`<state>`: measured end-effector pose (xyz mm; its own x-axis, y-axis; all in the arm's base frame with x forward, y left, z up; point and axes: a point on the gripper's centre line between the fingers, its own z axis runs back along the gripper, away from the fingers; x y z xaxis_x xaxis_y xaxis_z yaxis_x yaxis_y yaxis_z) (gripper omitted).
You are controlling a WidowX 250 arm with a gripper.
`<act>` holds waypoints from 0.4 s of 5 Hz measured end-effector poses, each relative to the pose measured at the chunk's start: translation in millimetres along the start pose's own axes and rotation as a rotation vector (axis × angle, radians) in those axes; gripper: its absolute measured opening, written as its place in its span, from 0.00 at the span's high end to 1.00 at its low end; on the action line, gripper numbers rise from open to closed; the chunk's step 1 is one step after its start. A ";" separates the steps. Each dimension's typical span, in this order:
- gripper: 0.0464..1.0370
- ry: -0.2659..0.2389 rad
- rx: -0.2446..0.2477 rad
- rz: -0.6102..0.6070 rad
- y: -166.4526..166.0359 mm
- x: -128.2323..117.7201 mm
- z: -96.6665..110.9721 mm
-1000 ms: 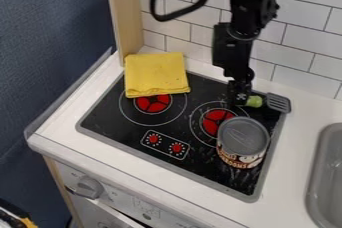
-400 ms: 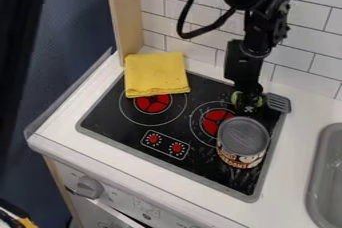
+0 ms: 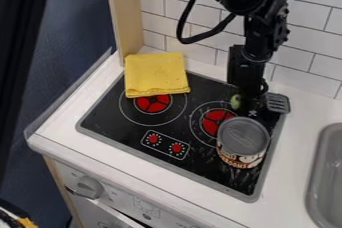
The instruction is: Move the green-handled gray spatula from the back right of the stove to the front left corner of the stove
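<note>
Your black tool [image 3: 251,109] is hanging low over black stove [image 3: 204,154]; opening and grip you can't tell. Grey slotted spatula head [image 3: 277,103] is lying just sink-side, overlapping stove's rim; rounded green piece [image 3: 235,101] is showing opposite (join hidden). Grey-lidded, printed cylindrical can [image 3: 243,137] is standing just frontward, upright.

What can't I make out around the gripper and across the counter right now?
All in the camera view:
Whether the green piece joins the slotted spatula: the gripper covers the stretch between.
Stovetop just behind the can: the can blocks it.
Back of the left burner: under the yellow cloth.
Rest of the sink: cut off by the right edge.
</note>
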<state>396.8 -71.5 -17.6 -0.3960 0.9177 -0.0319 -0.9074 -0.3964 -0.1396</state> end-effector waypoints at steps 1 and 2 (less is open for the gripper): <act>0.68 -0.007 -0.002 0.007 2.0 1.3 0.2; 0.68 -0.024 0.032 0.064 11.6 6.6 9.1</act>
<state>382.4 -70.3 -10.4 -0.4562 0.8897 -0.0160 -0.8840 -0.4552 -0.1067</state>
